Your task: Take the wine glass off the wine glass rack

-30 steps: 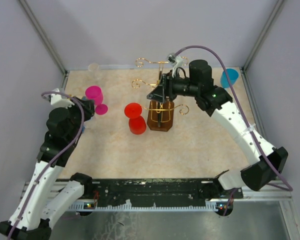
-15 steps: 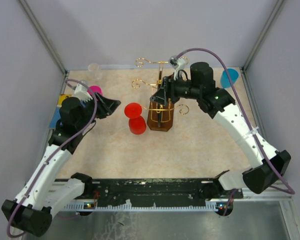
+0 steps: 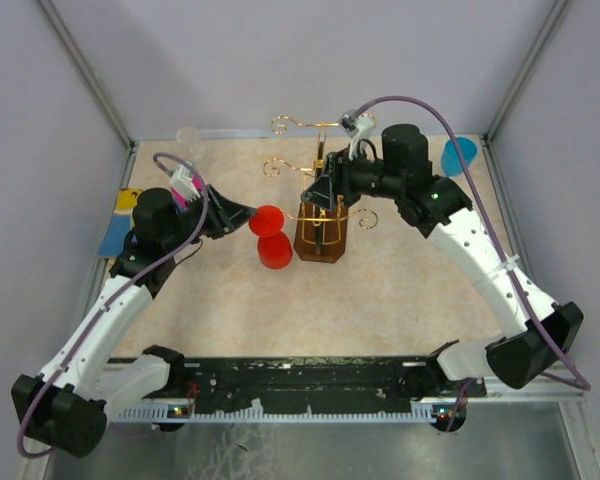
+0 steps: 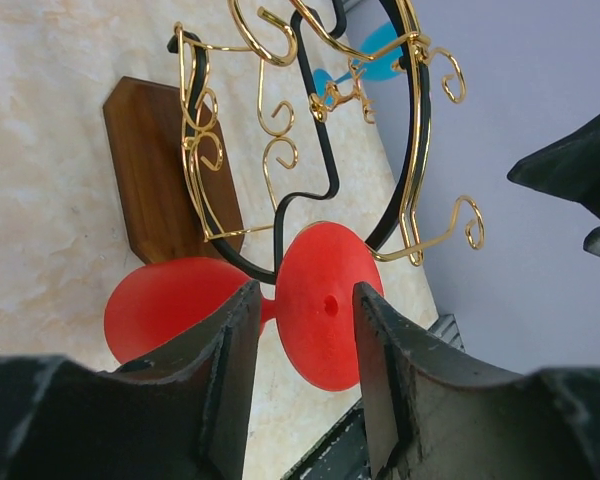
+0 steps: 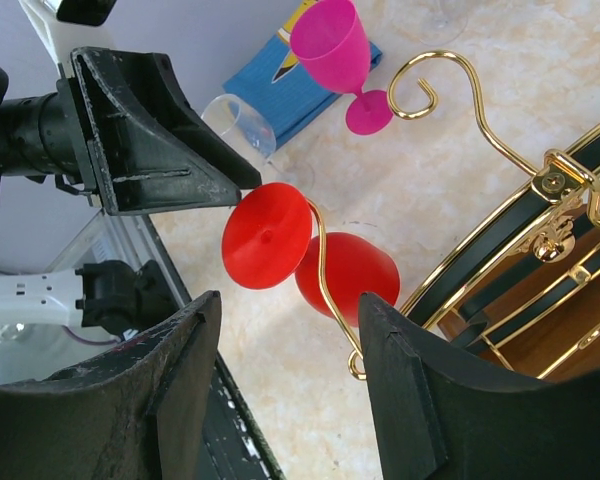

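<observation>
- Red wine glass (image 3: 271,238) is hanging upside down from a curled arm of the thin gold wire rack with a dark brown hexagonal wooden base (image 3: 320,243). The wire is hooking round the stem between foot and bowl.
- Black left pincer (image 3: 242,212) is hovering just beside the glass's round foot. Its fingers (image 4: 230,350) are standing apart, flanking that foot in the wrist view.
- Black right pincer (image 3: 316,190) is reaching in over the rack's upper wires with its fingers (image 5: 180,380) spread wide. Whether it is touching the wire is hard to tell.
- Beige marbled desk (image 3: 400,270) is carrying the rack.
- Pink goblet (image 5: 332,45), clear glass (image 5: 242,120) and flat blue packet (image 3: 118,228) are sitting toward the left, and a blue glass (image 3: 458,155) is standing in the far right corner.
</observation>
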`<state>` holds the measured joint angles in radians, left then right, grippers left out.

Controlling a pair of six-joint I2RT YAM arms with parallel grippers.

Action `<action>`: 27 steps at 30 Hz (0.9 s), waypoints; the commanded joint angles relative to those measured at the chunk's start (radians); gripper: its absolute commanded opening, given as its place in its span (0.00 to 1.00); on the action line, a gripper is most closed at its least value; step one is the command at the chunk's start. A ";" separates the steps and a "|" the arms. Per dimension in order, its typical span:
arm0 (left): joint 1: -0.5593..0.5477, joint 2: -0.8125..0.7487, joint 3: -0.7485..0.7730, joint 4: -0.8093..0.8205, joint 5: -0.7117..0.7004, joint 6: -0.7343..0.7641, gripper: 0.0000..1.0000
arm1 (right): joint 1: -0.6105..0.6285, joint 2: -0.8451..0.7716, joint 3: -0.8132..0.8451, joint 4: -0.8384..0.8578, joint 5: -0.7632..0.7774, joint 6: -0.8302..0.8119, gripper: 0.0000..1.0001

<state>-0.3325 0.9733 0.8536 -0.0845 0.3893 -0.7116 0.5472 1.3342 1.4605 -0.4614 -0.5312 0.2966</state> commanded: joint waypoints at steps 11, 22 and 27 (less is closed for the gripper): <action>-0.007 0.010 -0.025 0.102 0.157 -0.050 0.38 | -0.013 -0.042 0.055 0.027 0.016 -0.013 0.58; -0.007 0.035 -0.028 0.130 0.195 -0.081 0.38 | -0.023 -0.046 0.052 0.035 0.015 -0.012 0.58; -0.007 0.062 -0.031 0.139 0.218 -0.098 0.40 | -0.029 -0.048 0.053 0.034 0.017 -0.013 0.58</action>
<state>-0.3325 1.0195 0.8364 0.0082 0.5655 -0.7895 0.5270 1.3338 1.4605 -0.4610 -0.5201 0.2958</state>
